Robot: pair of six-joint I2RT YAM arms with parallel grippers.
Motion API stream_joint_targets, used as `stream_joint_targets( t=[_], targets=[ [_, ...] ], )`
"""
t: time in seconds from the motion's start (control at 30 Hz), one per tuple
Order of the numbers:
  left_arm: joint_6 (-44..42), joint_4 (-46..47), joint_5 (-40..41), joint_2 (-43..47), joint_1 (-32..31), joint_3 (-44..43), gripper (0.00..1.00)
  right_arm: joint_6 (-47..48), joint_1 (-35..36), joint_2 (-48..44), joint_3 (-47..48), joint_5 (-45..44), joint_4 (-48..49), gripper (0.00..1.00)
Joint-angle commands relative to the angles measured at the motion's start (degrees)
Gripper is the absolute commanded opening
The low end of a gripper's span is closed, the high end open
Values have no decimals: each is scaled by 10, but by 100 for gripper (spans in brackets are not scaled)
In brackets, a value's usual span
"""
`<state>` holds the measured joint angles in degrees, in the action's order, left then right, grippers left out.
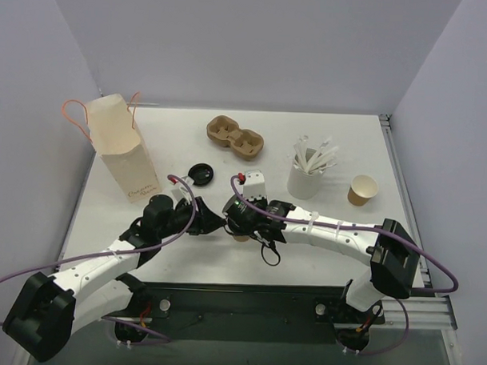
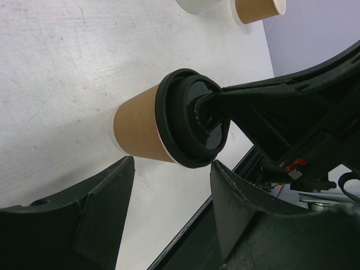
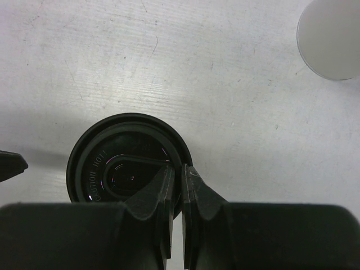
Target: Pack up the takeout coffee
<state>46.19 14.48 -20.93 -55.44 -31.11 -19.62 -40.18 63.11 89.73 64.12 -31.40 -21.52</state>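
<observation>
A takeout coffee, a kraft-brown paper cup [image 2: 140,130] capped with a black lid [image 2: 191,121], stands on the table near the front middle [image 1: 240,235]. My right gripper [image 1: 244,221] comes from above and is shut on the lid's rim [image 3: 181,183], one finger inside the rim and one outside. My left gripper [image 2: 171,164] is open and empty, just left of the cup [image 1: 210,221], with the cup beyond its fingertips. A second kraft cup [image 1: 362,190], open with a white inside, stands at the right and also shows in the left wrist view [image 2: 259,8].
A brown two-hole cup carrier [image 1: 235,136] lies at the back middle. A paper bag with orange handles [image 1: 120,150] stands at the back left. A loose black lid [image 1: 200,175] lies near it. A white cup of white sticks [image 1: 306,178] stands right of centre.
</observation>
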Motion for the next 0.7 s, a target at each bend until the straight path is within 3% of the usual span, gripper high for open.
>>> stream_joint_targets(
  t=[0.0,0.67],
  targets=[
    [8,74,4,-27,-11,-2,64,-17,5,13,-29,25,-23,0],
    [20,170,1,-122,-34,3,61,-23,6,13,-33,37,-12,0]
  ],
)
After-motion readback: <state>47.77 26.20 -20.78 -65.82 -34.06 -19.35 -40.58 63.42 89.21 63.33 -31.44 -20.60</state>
